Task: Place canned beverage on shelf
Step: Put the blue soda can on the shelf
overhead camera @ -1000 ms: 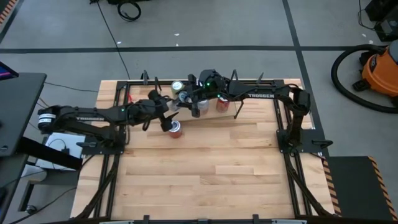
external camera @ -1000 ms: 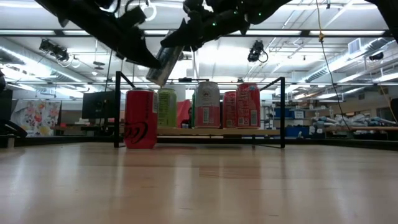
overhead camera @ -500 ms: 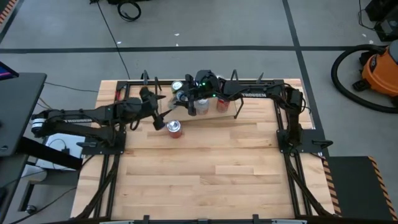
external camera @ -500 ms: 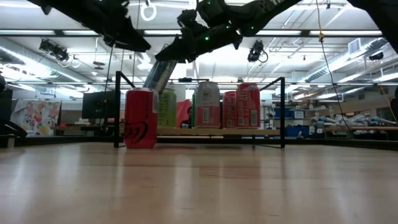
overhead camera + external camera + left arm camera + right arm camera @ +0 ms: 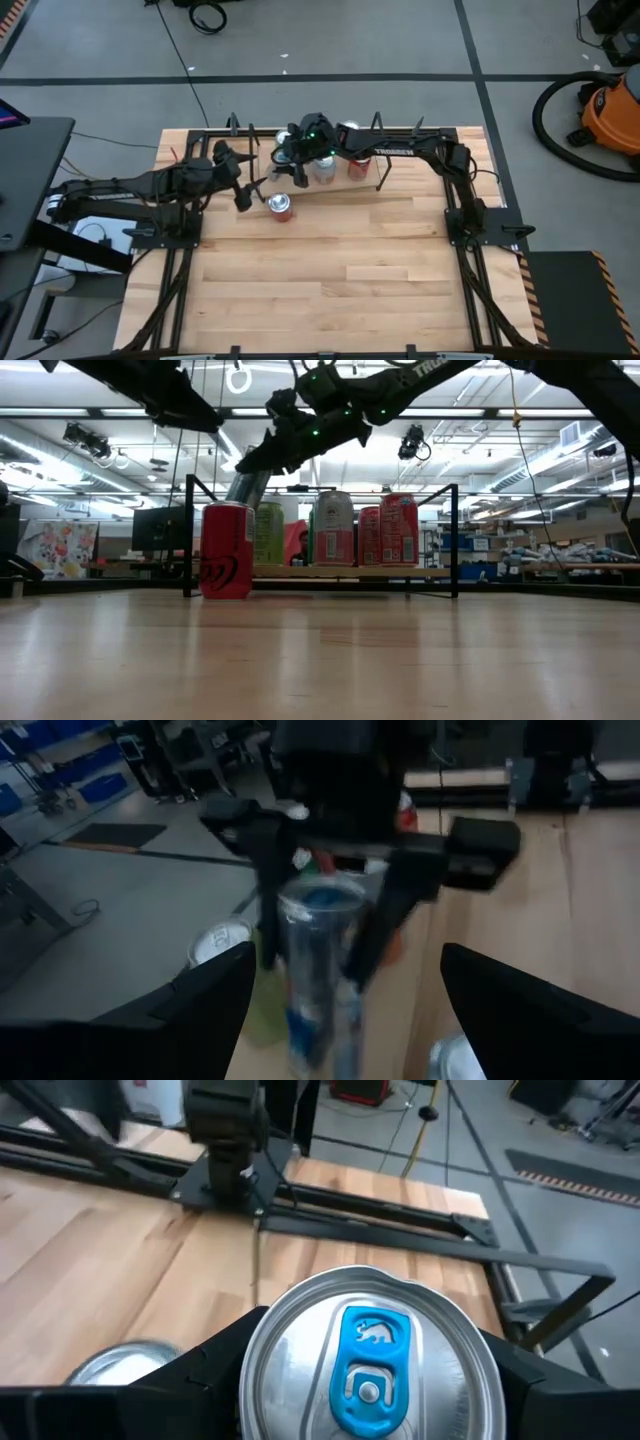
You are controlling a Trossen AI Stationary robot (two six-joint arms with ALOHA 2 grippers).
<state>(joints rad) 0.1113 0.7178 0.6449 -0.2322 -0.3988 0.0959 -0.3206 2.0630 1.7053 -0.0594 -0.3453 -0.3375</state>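
Right gripper [image 5: 262, 457] grips can [image 5: 247, 488] (tilted)

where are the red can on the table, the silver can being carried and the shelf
red can [image 5: 225, 551]: low view, middle of its side
silver can [image 5: 368, 1364]: right wrist view, its blue-tabbed top
shelf [image 5: 430, 572]: low view, bare right end of its plank

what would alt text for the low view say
The right end effector holds a silver can tilted above the left end of the shelf, where five cans stand. A red can stands on the table in front.
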